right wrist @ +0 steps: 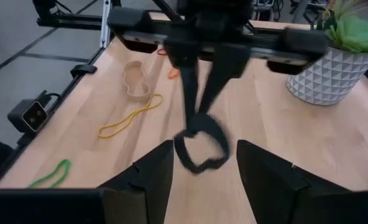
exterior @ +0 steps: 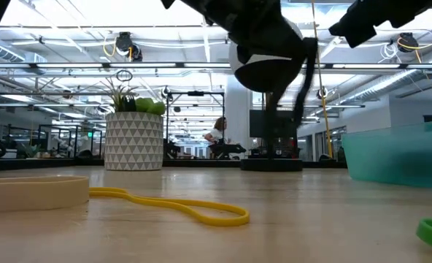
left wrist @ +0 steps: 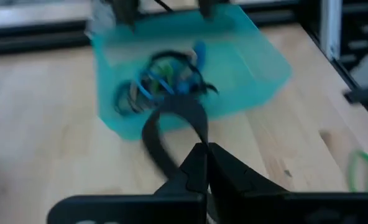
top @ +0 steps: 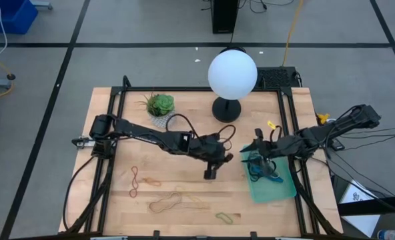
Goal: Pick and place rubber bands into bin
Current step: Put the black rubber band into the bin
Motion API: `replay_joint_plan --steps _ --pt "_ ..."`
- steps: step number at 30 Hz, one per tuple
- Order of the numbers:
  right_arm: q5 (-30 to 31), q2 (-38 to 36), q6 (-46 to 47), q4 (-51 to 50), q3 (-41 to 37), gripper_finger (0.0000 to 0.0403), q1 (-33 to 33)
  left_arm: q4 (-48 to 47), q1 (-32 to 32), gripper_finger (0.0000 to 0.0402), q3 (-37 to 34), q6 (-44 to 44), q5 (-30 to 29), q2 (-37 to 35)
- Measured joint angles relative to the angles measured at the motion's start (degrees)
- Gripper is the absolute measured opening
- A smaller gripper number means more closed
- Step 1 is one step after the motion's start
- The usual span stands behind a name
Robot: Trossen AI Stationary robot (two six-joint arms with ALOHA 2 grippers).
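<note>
Several rubber bands (top: 174, 201) lie loose on the table (top: 184, 183): a red one (top: 135, 181) and an orange one (top: 151, 181) toward the left, a large tan loop and a yellow one (top: 196, 204) near the front edge, and a green one (top: 225, 217) front and centre-right. The bin (top: 276, 187) sits at the right side of the table, with a tangle of blue, black and other bands (left wrist: 162, 84) already inside it.

The left gripper (top: 211, 173) hovers above the table, just left of the bin. Its fingers (left wrist: 196, 168) are pinched tight on a black band (left wrist: 171, 124), which hangs down from the tips as a limp loop, clear of the wood.

The right gripper (top: 259, 159) is over the bin's far end, its fingers (right wrist: 268, 171) partly open and holding nothing; it faces the left gripper and the dangling black band.

At the back of the table stand a plant pot (top: 159, 107) and a lamp (top: 231, 75) with a white globe. In the low view a person (exterior: 217, 135) is seated far off in the room.
</note>
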Motion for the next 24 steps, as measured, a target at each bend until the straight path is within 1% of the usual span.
replay_joint_plan --steps 2,6,13,16,20,24 --pt "1.5 1.2 -1.8 0.5 0.0 0.0169 0.0 1.8 0.4 0.0012 0.0 0.0 -0.7 0.0" --pt "7.6 4.7 -5.7 0.9 0.0 0.0169 0.0 4.7 0.9 0.0007 0.0 0.0 -0.8 -0.1" --pt "13.6 10.9 -11.1 8.0 0.0 0.0169 0.0 5.8 1.1 0.0014 0.0 0.0 -0.8 -0.1" --pt "13.9 12.7 -13.0 10.7 0.0 0.0169 -0.1 5.7 1.0 0.0006 0.0 0.1 -0.6 -0.1" --pt "13.9 14.2 -12.9 12.7 0.0 0.0168 -0.1 5.7 0.9 0.0016 0.0 0.0 -0.4 -0.1" --pt "13.8 14.7 -11.4 12.7 0.0 0.0148 -0.1 5.5 0.9 0.0008 0.0 0.0 -0.4 -0.1"
